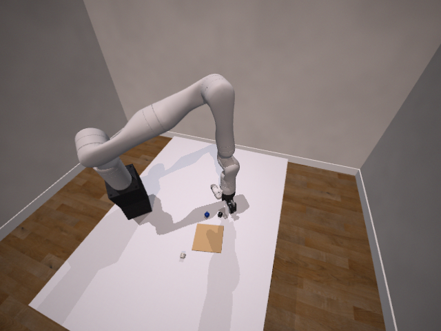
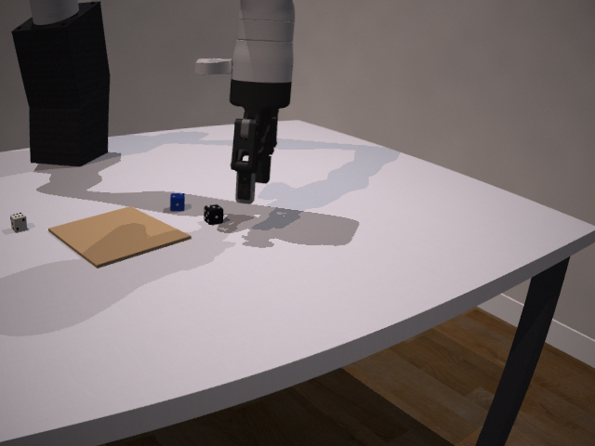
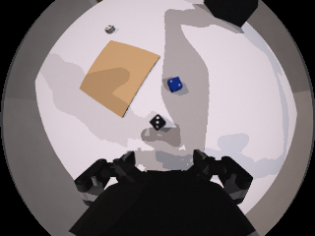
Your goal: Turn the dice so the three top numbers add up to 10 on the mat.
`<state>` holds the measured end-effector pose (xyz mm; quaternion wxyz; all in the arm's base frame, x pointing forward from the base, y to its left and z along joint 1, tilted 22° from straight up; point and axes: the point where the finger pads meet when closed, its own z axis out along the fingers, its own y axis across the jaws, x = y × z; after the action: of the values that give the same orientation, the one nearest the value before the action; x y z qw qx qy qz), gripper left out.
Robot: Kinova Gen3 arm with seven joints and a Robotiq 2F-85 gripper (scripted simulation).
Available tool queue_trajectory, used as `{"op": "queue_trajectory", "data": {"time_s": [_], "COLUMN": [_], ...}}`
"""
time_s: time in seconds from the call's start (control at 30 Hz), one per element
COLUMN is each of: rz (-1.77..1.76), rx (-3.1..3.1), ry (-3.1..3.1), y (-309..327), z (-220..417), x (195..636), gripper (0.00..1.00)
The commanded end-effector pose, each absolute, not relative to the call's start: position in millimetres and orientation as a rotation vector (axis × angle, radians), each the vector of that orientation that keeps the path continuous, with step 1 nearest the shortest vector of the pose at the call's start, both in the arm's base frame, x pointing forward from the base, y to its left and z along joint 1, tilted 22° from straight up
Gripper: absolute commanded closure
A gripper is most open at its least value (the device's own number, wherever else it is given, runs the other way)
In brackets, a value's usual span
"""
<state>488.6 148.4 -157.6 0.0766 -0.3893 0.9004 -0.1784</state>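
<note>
The tan mat (image 1: 201,245) (image 2: 115,249) (image 3: 100,64) lies flat on the table. All three dice lie on the table, off the mat. The white die (image 1: 182,254) (image 2: 19,222) (image 3: 109,29) is beyond one side; its top seems to show six pips. The blue die (image 1: 207,214) (image 2: 177,202) (image 3: 174,84) seems to show two pips on top. The black die (image 1: 220,214) (image 2: 213,214) (image 3: 157,122) seems to show three pips on top. My gripper (image 1: 232,211) (image 2: 254,191) (image 3: 163,157) is open and empty, above the table to one side of the black die.
The white table (image 1: 142,285) (image 2: 336,297) carries the black robot base (image 1: 133,203) (image 2: 69,96) on its far side from the gripper. The blue die stands near the black die. The arm's shadows fall across the mat and around the dice.
</note>
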Motion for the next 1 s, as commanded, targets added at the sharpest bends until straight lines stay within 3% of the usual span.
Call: {"op": "queue_trajectory", "data": {"time_s": [0.0,0.33,0.7,0.97], "rz": [-0.531,-0.531,-0.531,-0.531], "rx": [-1.180,-1.180,-1.180,-1.180], "ry": [2.694,2.694,2.694,2.694], "y": [151.1,153.0,173.7,179.6], "z": [-155.9,-149.3,-75.1,-54.1], "x": [490.1,488.1,465.9,459.6], "gripper": [0.00,0.00,0.00,0.00]}}
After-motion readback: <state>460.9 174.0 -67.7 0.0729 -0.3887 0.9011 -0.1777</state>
